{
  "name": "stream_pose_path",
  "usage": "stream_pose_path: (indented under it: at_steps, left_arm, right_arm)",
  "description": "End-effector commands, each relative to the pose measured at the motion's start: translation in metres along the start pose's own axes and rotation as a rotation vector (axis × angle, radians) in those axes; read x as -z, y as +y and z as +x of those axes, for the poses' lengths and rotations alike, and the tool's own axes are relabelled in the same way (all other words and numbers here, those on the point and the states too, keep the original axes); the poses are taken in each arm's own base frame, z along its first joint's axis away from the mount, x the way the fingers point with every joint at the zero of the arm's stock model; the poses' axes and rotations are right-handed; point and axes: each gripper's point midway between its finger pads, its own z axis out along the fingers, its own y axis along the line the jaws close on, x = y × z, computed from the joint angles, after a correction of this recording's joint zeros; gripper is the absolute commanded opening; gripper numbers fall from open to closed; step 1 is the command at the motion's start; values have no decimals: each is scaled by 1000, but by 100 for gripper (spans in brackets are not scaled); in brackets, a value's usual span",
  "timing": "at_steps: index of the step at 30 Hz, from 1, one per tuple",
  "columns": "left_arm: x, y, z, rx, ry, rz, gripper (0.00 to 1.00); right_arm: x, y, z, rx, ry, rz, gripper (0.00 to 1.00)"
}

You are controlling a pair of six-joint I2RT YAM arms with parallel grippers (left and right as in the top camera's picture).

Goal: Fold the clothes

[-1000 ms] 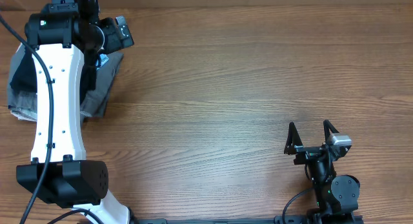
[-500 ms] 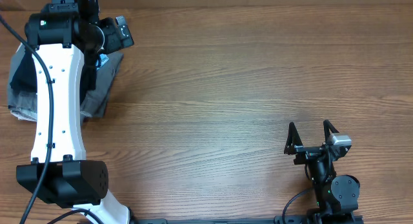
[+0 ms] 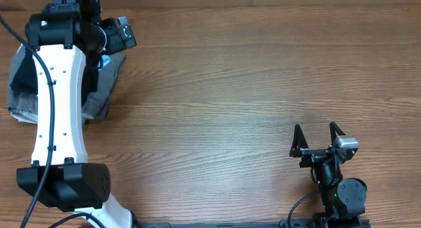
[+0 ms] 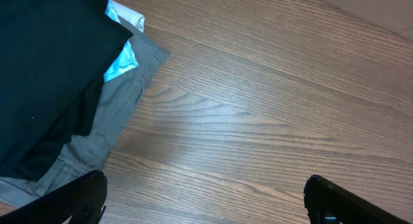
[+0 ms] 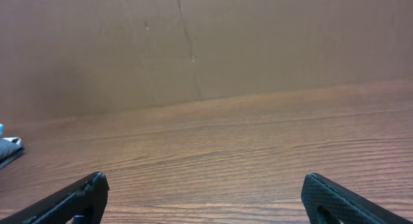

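black shirt [image 4: 45,69] unmoved, heaped upper left; left gripper [image 4: 203,188] and right gripper [image 3: 318,137] both released, empty; folding not begun.

Black T-shirt [image 4: 45,69], grey garment [image 4: 119,117], brown wood-grain table [image 4: 271,114]

even, soft light; faint shadows; pictures sharp

Before me lies a wooden table [image 3: 250,90], brown, its long grain lines running side to side and catching a soft pale sheen. At its far edge stands a plain brown panel [image 5: 290,37], matte, split by one thin vertical seam [image 5: 188,43].
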Motion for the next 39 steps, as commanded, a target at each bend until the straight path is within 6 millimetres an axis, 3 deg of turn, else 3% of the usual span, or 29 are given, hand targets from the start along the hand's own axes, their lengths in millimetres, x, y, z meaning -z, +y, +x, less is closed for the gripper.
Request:
stream_pose_path:
  at_steps: [1, 5, 9, 13, 19, 25, 33, 39]
  left_arm:
    - [0, -1, 2, -9, 3, -4, 100]
    - [29, -8, -1, -19, -59, 20, 100]
    - [82, -17, -1, -37, -170, 63, 100]
    - [148, -20, 4, -48, -310, 111, 100]
    - [251, -17, 33, -63, -537, 187, 100]
    - [331, -7, 76, -76, -729, 252, 100]
    - [392, 13, 145, -86, -875, 300, 100]
    - [396, 29, 191, -85, -866, 297, 100]
  right_arm:
    - [0, 1, 2, 4, -2, -9, 100]
    - [0, 1, 2, 4, -2, -9, 100]
    - [0, 1, 2, 4, -2, -9, 100]
    - [0, 1, 2, 4, -2, -9, 100]
    - [0, 1, 2, 4, -2, -9, 100]
    - [0, 1, 2, 4, -2, -9, 100]
    - [0, 1, 2, 4, -2, -9, 100]
    - [0, 1, 2, 4, -2, -9, 100]
